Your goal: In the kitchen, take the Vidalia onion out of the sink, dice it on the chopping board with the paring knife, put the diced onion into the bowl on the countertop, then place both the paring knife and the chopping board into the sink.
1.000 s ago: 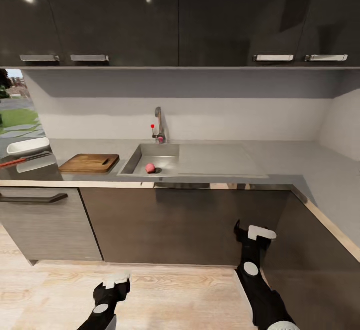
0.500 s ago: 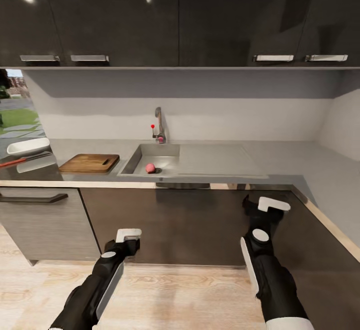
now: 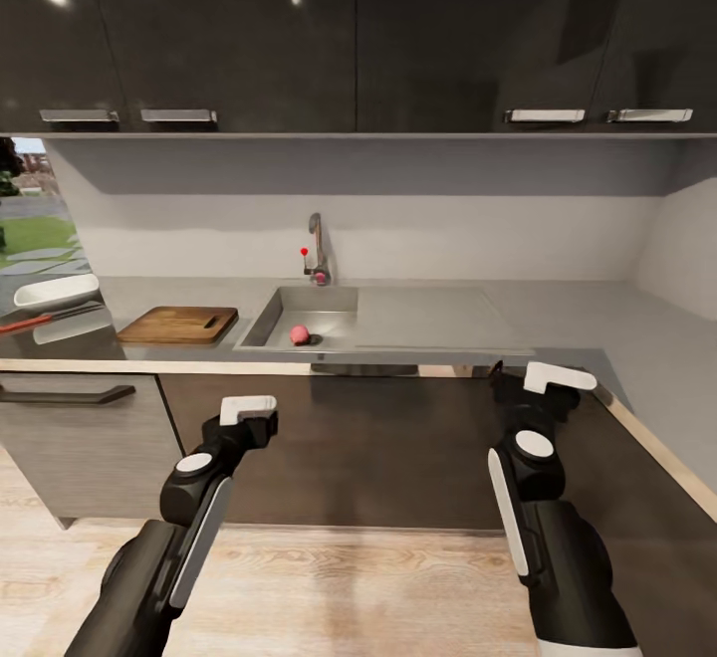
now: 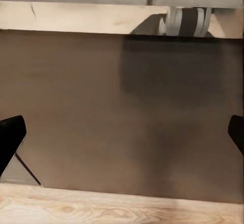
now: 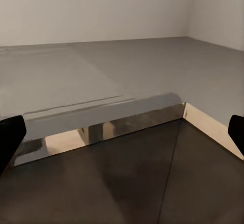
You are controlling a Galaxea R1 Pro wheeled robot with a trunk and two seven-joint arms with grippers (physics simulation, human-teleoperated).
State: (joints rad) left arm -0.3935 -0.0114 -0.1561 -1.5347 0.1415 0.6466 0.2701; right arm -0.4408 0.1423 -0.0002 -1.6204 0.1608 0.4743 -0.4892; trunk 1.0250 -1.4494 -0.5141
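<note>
I see the grey countertop [image 3: 558, 314] under dark cabinets [image 3: 299, 30], Vidalia onion [image 3: 299, 335] in the sink [image 3: 329, 304], both my grippers, left [image 3: 254, 416] and right [image 3: 553, 385], spread wide, holding nothing.

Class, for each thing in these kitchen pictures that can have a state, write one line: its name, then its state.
Vidalia onion: whole, lying in the sink.
Chopping board: flat on the countertop, bare.
Paring knife: lying on the countertop, ungripped.
Bowl: upright; contents cannot be told.
Left gripper: open, holding nothing.
Right gripper: open, holding nothing.
Upper cabinets: doors closed.
</note>
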